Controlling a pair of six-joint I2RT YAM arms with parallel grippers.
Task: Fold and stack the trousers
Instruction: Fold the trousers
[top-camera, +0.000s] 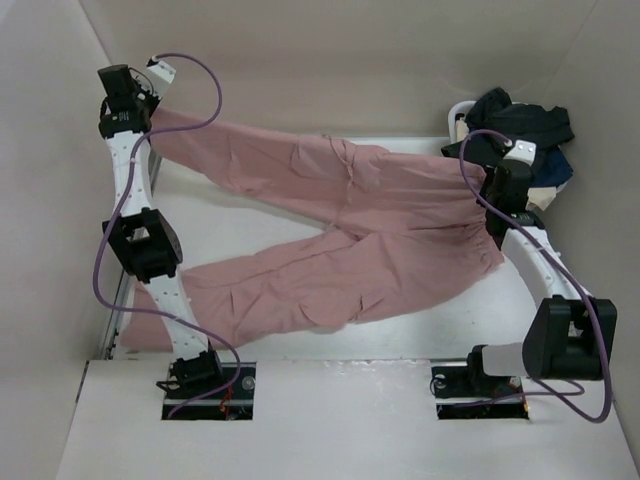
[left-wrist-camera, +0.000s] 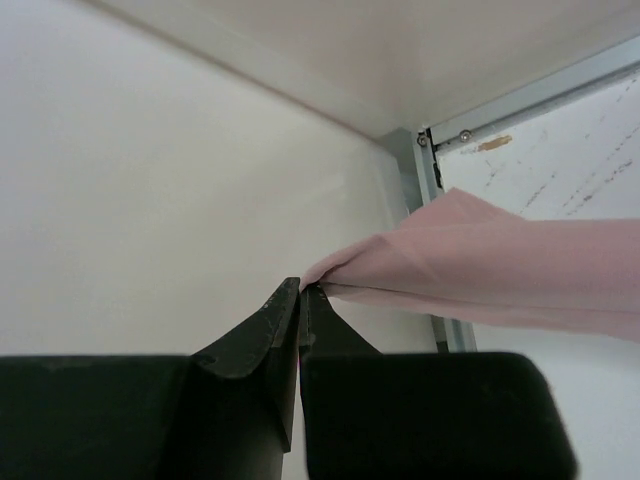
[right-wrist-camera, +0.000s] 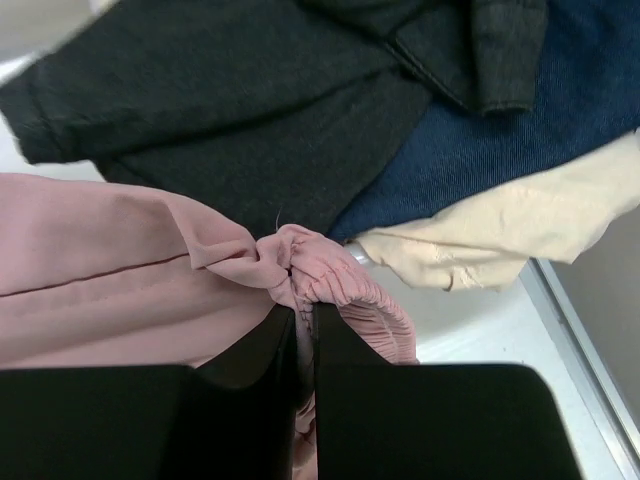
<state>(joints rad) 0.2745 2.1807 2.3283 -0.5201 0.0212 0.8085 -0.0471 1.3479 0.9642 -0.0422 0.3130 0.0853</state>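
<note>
Top external view: we have the trousers (top-camera: 340, 230) stretched across the table (top-camera: 260, 215), waist at the far right and legs running left. Our left gripper (left-wrist-camera: 300, 292) is clamped tight on the hem of the far leg, up by the far-left corner. The cloth runs from it in a taut ridge, and we judge the pull is there to draw that leg straight. Our right gripper (right-wrist-camera: 303, 312) pinches the gathered elastic waistband at the far right, its fingers closed on a bunched fold.

Holding both ends gives us one tensioned line from hem to waist, which we reckon could be carried over as a fold. The near leg lies loose on the table, angling to the near left and passing under the left arm (top-camera: 150, 245). It is splayed apart from the far leg, so the fold is not yet made.

Just beyond the waist lies a heap: a black garment (right-wrist-camera: 230, 90), a navy garment (right-wrist-camera: 560, 130) and a cream cloth (right-wrist-camera: 500, 230). We judge the waistband could snag on them if pulled farther.
</note>
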